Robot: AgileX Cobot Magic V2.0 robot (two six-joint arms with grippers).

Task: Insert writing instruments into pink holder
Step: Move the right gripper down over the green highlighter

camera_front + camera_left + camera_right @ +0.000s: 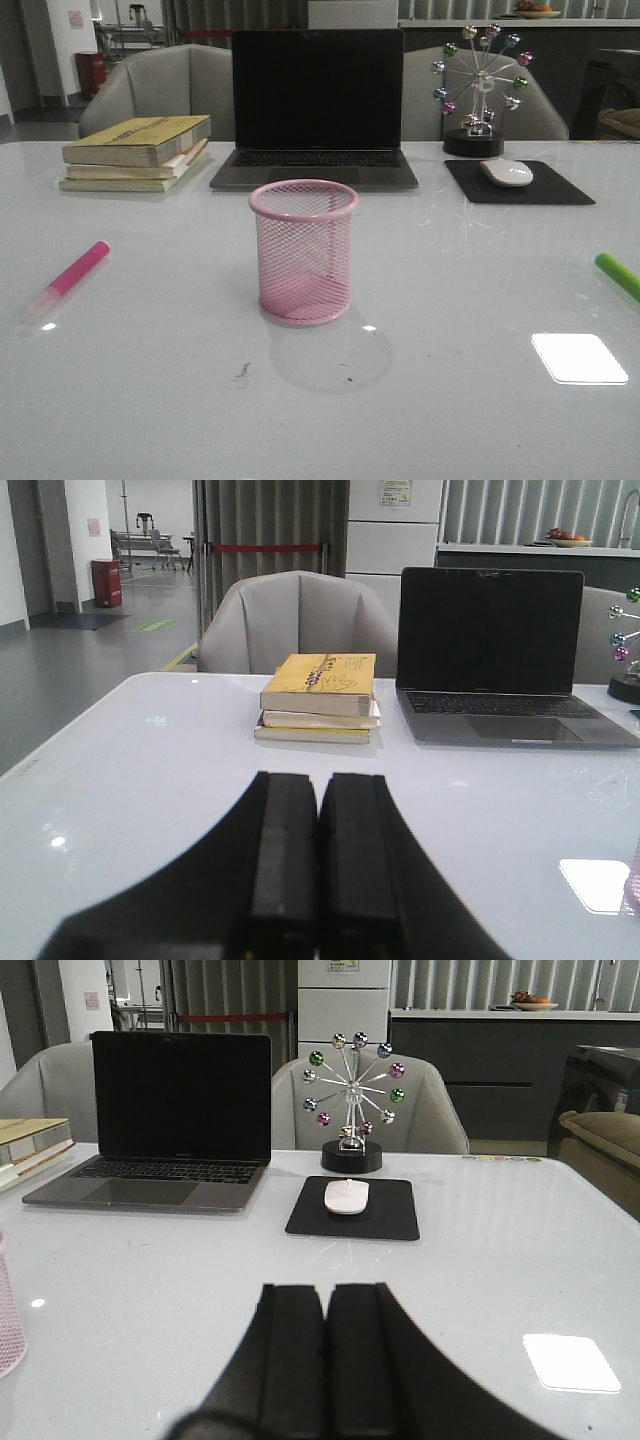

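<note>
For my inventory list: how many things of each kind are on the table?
Highlighters: 2 (pink highlighter, green highlighter)
Pink mesh pen holder: 1
Books: 3
Laptop: 1
Mouse: 1
Mouse pad: 1
Ferris-wheel ornament: 1
Total: 10

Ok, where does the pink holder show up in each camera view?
Front view: pink holder stands mid-table, before the laptop.
Left wrist view: only a pink sliver at the right edge.
Right wrist view: a pink mesh sliver at the left edge.
Shared landmark: the laptop appears in all three.
</note>
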